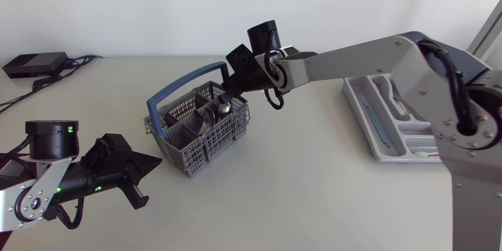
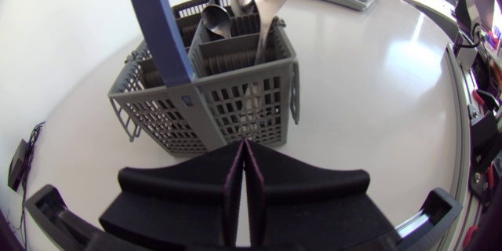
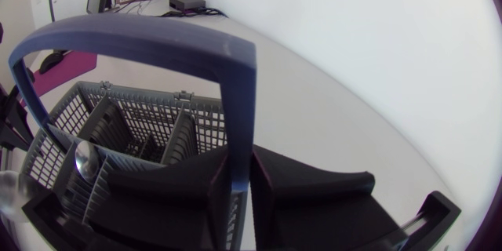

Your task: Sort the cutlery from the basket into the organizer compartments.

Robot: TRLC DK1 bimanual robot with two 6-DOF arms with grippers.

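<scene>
At the near left the left gripper [image 1: 150, 168] is seen low over the table [image 1: 314, 196], its fingers pressed together on nothing, with the basket [image 1: 194, 155] just ahead of it. In the basket, at the middle, several spoons [image 1: 222, 108] are seen standing in the near right compartments, so the sorting is judged to be only partly done. The right gripper [image 1: 235, 74] is held at the far right end of the blue handle [image 1: 188, 77], above the spoons. Its fingers are seen almost together.

At the far right the organizer [image 1: 369, 137] is seen with a few pieces [image 1: 401, 108] already laid in its compartments. Basket and organizer are set well apart, and the stretch of table between them is judged to give room for carrying. Room is tightest at the basket, where the handle's arch and the dividers would have to be cleared by any piece lifted out.
</scene>
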